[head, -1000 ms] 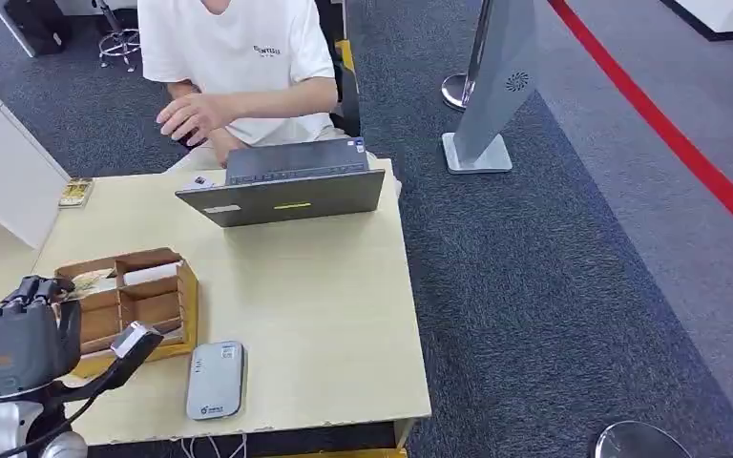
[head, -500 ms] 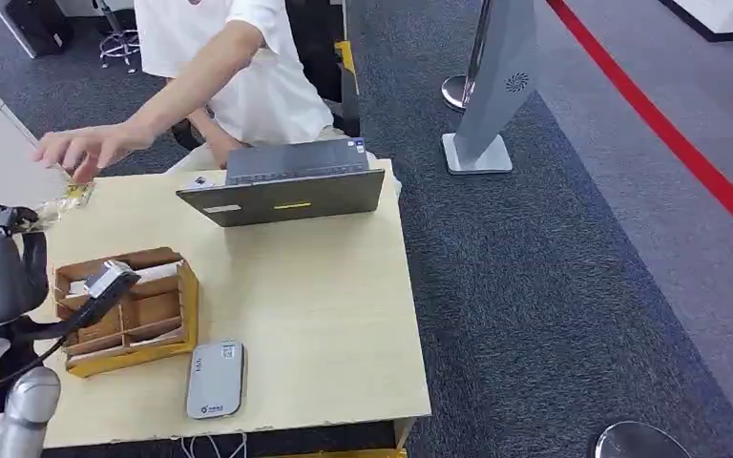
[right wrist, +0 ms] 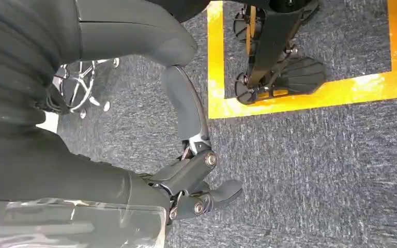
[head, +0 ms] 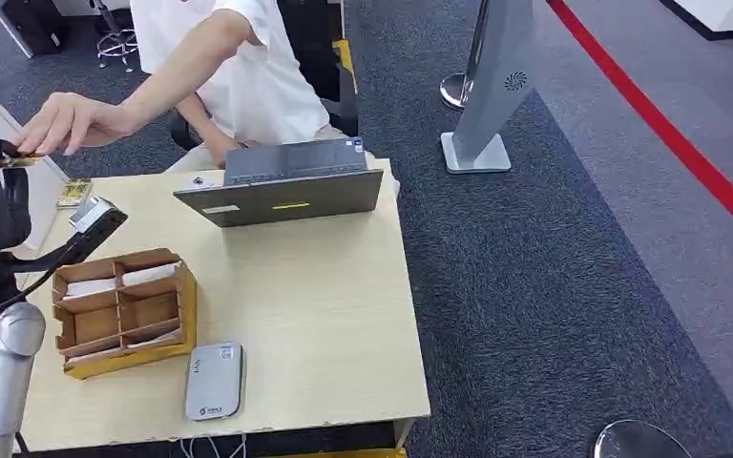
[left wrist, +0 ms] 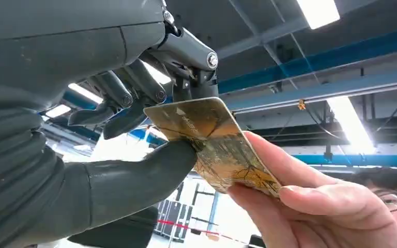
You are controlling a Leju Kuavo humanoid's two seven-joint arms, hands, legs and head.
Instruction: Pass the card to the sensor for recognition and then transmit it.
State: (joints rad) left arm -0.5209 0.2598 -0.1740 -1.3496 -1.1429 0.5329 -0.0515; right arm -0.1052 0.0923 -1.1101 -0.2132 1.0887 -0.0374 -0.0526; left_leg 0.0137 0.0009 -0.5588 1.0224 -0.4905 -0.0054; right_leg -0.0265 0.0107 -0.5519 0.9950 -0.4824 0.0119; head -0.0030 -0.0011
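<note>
Card (left wrist: 212, 144) first: we judge it light, thin, stiff and rather slick, a gold-patterned piece that gives a grip only on its flat faces near an edge, so a pinch across the faces at one end is the way to take it. We see it raised off the table at the left side of the scene, near the white box (head: 0, 124), and caught at both ends. Our left hand (left wrist: 150, 129) pinches one end between the thick thumb beneath and the dark fingers above, the fingers drawn in close rather than spread. The person's hand (left wrist: 310, 201) grips the opposite end between thumb and fingers. We take this as the handover, with the release not yet made. Our right hand (right wrist: 196, 191) hangs over the carpet, fingers curled in, holding nothing. The grey sensor (head: 215, 380) lies on the table (head: 324, 315) beside the wooden organiser (head: 124, 310).
</note>
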